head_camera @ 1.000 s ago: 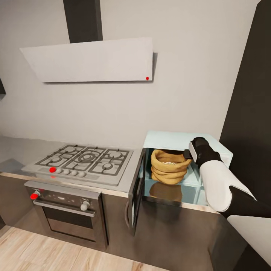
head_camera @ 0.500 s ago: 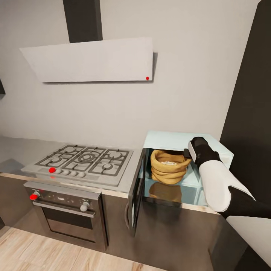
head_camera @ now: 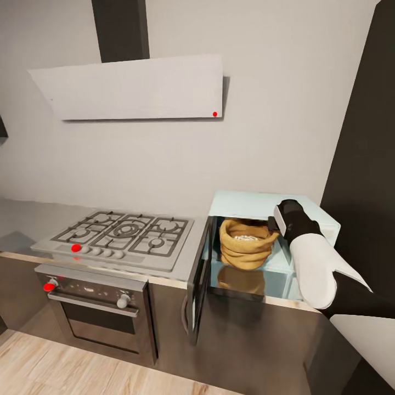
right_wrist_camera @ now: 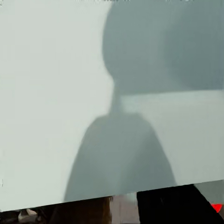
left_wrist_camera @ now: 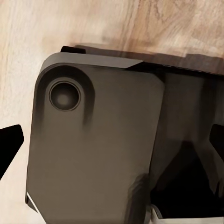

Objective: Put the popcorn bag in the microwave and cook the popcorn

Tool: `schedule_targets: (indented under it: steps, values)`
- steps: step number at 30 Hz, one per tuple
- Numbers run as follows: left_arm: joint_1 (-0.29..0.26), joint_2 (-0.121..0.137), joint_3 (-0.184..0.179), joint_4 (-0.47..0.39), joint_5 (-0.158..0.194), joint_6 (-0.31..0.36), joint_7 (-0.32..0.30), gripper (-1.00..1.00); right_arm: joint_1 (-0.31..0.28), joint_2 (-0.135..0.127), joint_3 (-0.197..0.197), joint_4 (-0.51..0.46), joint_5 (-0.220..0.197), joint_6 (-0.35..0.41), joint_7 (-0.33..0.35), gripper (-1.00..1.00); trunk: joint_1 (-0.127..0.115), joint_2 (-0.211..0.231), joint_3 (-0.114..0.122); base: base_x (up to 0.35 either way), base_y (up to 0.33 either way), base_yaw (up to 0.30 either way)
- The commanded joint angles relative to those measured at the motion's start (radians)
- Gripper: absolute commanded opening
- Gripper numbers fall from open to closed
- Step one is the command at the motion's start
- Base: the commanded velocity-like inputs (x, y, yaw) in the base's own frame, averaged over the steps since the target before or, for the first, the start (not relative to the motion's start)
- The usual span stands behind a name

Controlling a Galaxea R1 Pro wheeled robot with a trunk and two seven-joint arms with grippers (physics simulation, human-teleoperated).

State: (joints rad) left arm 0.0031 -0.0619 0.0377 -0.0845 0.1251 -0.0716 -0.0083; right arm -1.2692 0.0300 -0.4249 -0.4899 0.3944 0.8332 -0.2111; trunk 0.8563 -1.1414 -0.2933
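Note:
The pale mint-blue microwave (head_camera: 249, 202) stands on the grey countertop (head_camera: 191, 248), its dark glass door (head_camera: 198, 280) swung open to the left. Inside sits the mustard-brown popcorn bag (head_camera: 246, 253), upright, with whitish popcorn (head_camera: 246, 238) showing in its mouth. My right gripper (head_camera: 273, 224) reaches into the cavity at the bag's right rim; a dark fingertip shows left of the wrist. The right wrist view looks at the microwave's pale inner wall (right_wrist_camera: 56, 93), with a strip of the bag (right_wrist_camera: 88, 212) and a dark finger (right_wrist_camera: 172, 205) at the edge. My left gripper (left_wrist_camera: 112, 140) hangs open over the wooden floor (left_wrist_camera: 70, 23).
A gas hob (head_camera: 123, 233) lies left of the microwave, with an oven (head_camera: 99, 312) below it and a white hood (head_camera: 137, 88) above. A tall dark cabinet (head_camera: 367, 164) closes the right side. The robot's dark base (left_wrist_camera: 93, 149) is under the left gripper.
The bag has sagged and settled a little on the microwave floor. My right arm has barely moved.

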Motion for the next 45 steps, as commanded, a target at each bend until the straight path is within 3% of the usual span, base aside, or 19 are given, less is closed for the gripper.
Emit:
schedule_targets:
  steps: [1, 10, 14, 18, 20, 36, 40, 45]
  values:
    - [0.000, 0.000, 0.003, -0.001, 0.007, -0.001, -0.001, 1.00, -0.001, 0.002, -0.005, -0.001, -0.004, 0.001, -0.005, 1.00, 0.000, -0.001, -0.001, 0.000, 0.000, 0.000]
    - [0.000, -0.001, 0.002, -0.001, 0.007, -0.001, -0.001, 1.00, -0.001, 0.002, -0.006, -0.001, -0.007, 0.022, -0.001, 1.00, 0.000, -0.001, -0.001, 0.000, 0.000, 0.000]
    - [0.000, -0.001, 0.002, -0.001, 0.007, -0.001, -0.001, 1.00, -0.001, 0.005, -0.008, -0.054, -0.015, 0.075, 0.003, 1.00, 0.000, -0.001, -0.001, 0.000, 0.000, 0.000]
    - [0.001, -0.001, 0.003, -0.001, 0.007, 0.000, -0.001, 1.00, -0.001, 0.054, -0.006, -0.191, -0.017, 0.191, 0.005, 1.00, 0.000, -0.001, -0.001, -0.021, 0.000, 0.000]
    - [0.000, -0.001, 0.003, -0.001, 0.007, 0.000, -0.001, 1.00, -0.001, 0.066, -0.006, -0.217, -0.018, 0.214, 0.005, 1.00, 0.000, -0.001, -0.001, -0.175, 0.000, 0.000]
    - [0.000, -0.002, 0.002, -0.001, 0.007, -0.001, -0.001, 1.00, -0.001, 0.073, -0.004, -0.231, -0.018, 0.214, 0.007, 1.00, 0.000, -0.001, -0.001, -0.337, 0.000, 0.000]
    - [0.000, -0.002, 0.004, -0.003, 0.009, -0.001, -0.001, 1.00, 0.022, 0.094, -0.011, -0.208, -0.046, 0.191, 0.026, 1.00, 0.000, -0.001, -0.001, 0.000, 0.000, 0.000]
    - [0.000, -0.001, 0.004, -0.003, 0.010, -0.002, 0.000, 1.00, 0.050, 0.073, -0.014, -0.237, -0.066, 0.214, -0.002, 1.00, 0.000, -0.001, -0.001, 0.000, 0.000, 0.000]
